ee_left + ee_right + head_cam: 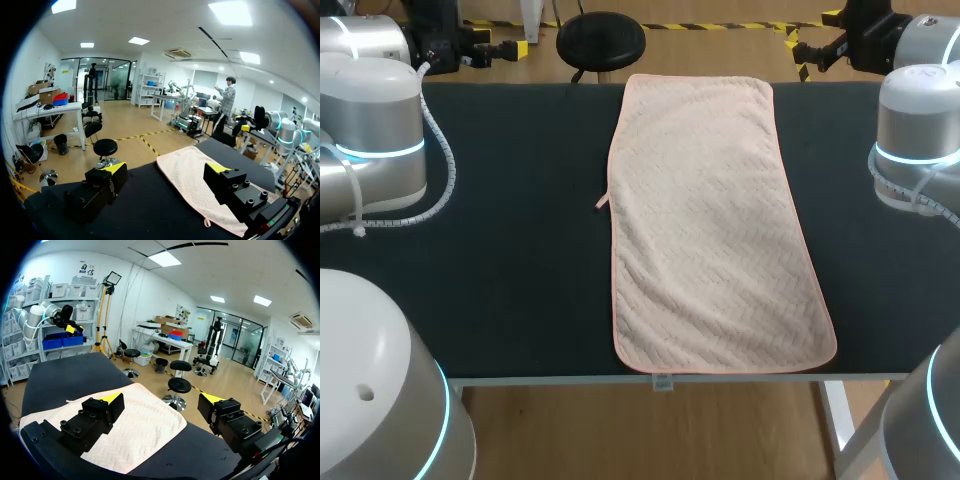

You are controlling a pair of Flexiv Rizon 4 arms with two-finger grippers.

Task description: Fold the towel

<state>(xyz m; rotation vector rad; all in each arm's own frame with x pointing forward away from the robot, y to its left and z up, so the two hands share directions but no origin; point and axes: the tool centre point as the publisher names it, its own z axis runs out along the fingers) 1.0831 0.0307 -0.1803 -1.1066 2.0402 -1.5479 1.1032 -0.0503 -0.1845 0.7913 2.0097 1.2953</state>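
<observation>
A pale pink towel point(715, 220) lies flat and unfolded on the dark table point(510, 250), its long side running from the far edge to the front edge. A small loop tag point(602, 203) sticks out of its left edge. My left gripper point(510, 48) hangs open above the far left of the table, apart from the towel. My right gripper point(810, 45) hangs open above the far right. In the left wrist view the open gripper point(167, 172) has nothing between its fingers, and the towel point(200, 185) lies below. The right wrist gripper point(162, 400) is likewise open over the towel's point(135, 430) end.
Dark tabletop point(880, 260) stretches on both sides of the towel. My arms' grey links stand at the left point(375, 140) and right point(920, 140) sides, with large joints at the near corners point(380, 390). A small clip point(663, 382) sits on the front edge.
</observation>
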